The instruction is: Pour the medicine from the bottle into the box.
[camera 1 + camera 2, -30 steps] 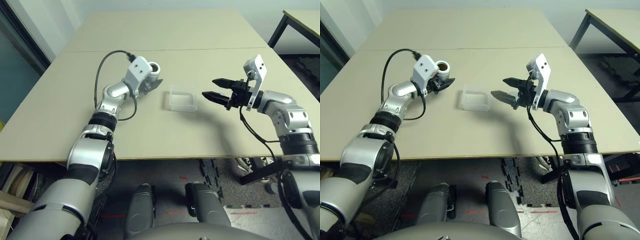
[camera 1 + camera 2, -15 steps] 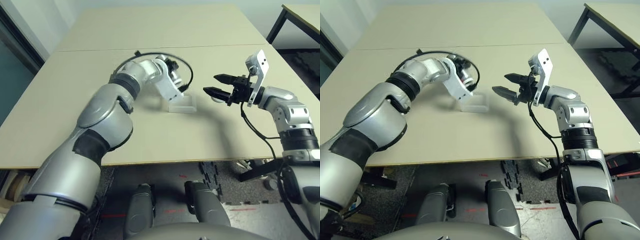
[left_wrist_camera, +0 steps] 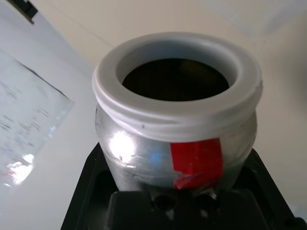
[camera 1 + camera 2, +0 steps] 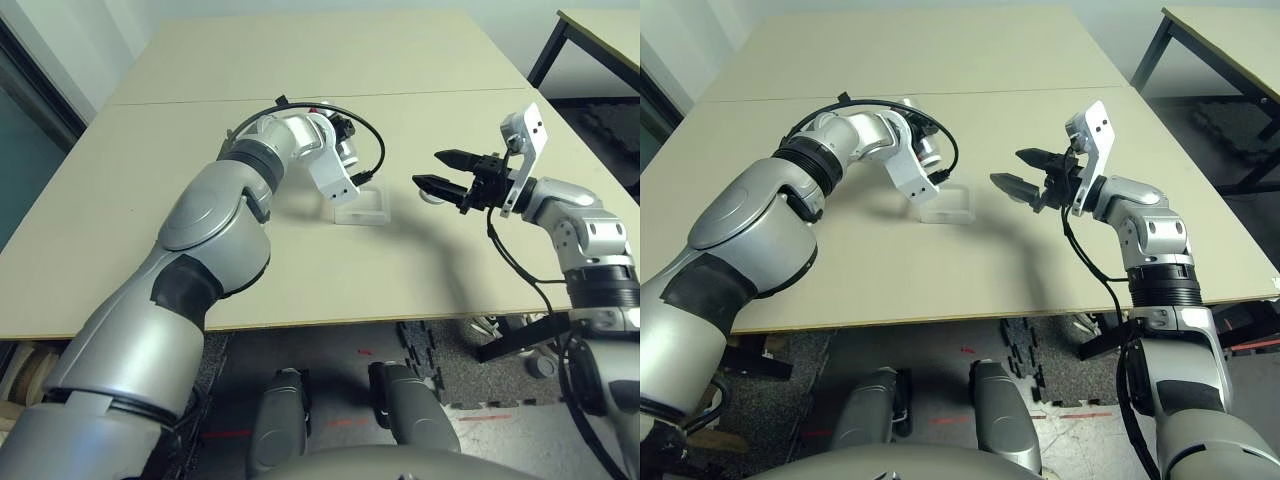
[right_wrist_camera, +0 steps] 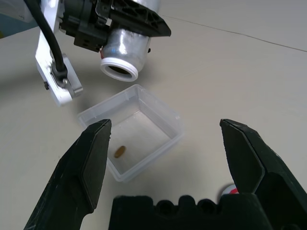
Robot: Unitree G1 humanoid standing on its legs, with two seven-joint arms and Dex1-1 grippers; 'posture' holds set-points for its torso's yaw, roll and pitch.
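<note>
My left gripper (image 4: pixel 340 135) is shut on the silver bottle (image 4: pixel 350 155), which has a red label and no cap. The bottle is tipped over, with its white-rimmed mouth (image 5: pixel 119 69) pointing down above the far edge of the clear plastic box (image 4: pixel 362 205). One tiny tan pill (image 5: pixel 120 151) lies on the floor of the box (image 5: pixel 158 120). In the left wrist view the bottle (image 3: pixel 177 143) looks dark and empty inside. My right gripper (image 4: pixel 430 168) hovers just right of the box, open and holding nothing.
A small pale round object (image 4: pixel 431 196) lies on the table under my right gripper. A seam (image 4: pixel 450 93) runs across the tan tabletop behind both arms. A second table (image 4: pixel 600 30) stands at the far right.
My left arm swung right from beside the box and tipped the upright bottle mouth-down over it. In the last half second it barely moved. The right gripper stayed open.
</note>
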